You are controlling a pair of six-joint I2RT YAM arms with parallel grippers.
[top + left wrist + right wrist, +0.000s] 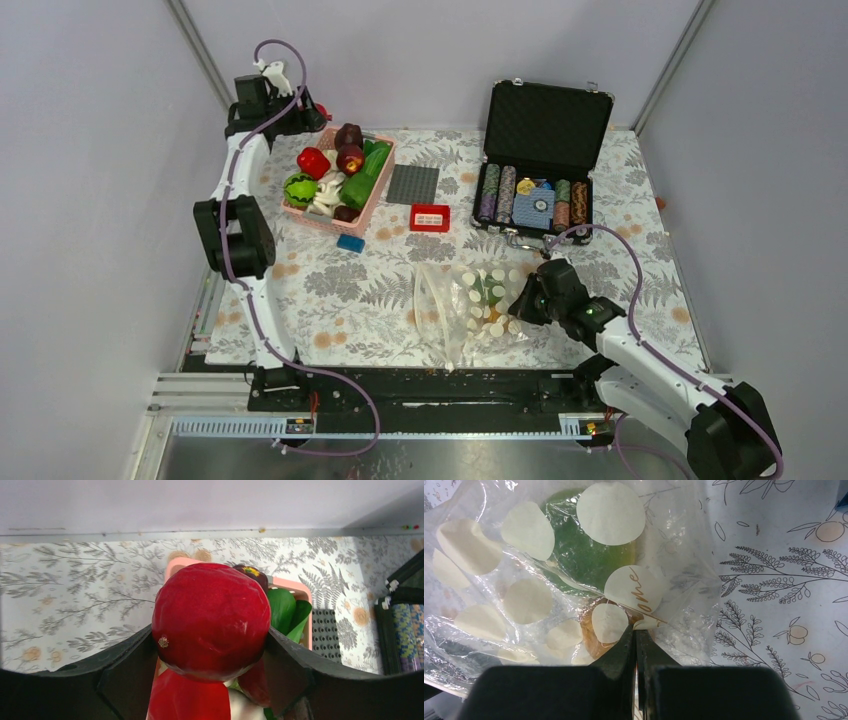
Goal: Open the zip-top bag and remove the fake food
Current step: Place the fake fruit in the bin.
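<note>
The zip-top bag (468, 308) lay flat on the counter (340, 290), near its front edge and right of centre, its clear film covered with cream dots. The right pincer (522, 300) was clamped on the bag's right edge. Only the right wrist view made that grip plain: the two black fingers were pressed tight together with a fold of plastic pinched between their tips. It also showed the contents that the top view blurred, a green piece (579, 555) and under it a yellow-orange piece (590, 631), both inside the bag.

The red apple (210, 610) filled the left wrist view, gripped on both sides by the left pincer (210, 630) and held above the pink basket (175, 565). In the top view this apple showed only as a small red speck at the arm's tip. That view showed the rest of the basket's load instead: a red pepper, a striped melon, dark maroon pieces, green leaves and white bits.

Further out stood an open poker-chip case (548, 120) at the far right, with a grey studded plate (412, 185) and a small red box (430, 217) between it and the basket, and a blue block just in front of the basket.

The left arm rose along the counter's left edge, its elbow bent and its wrist at the far corner, turned toward the basket. The right arm reached low and leftward from its base to the bag.
</note>
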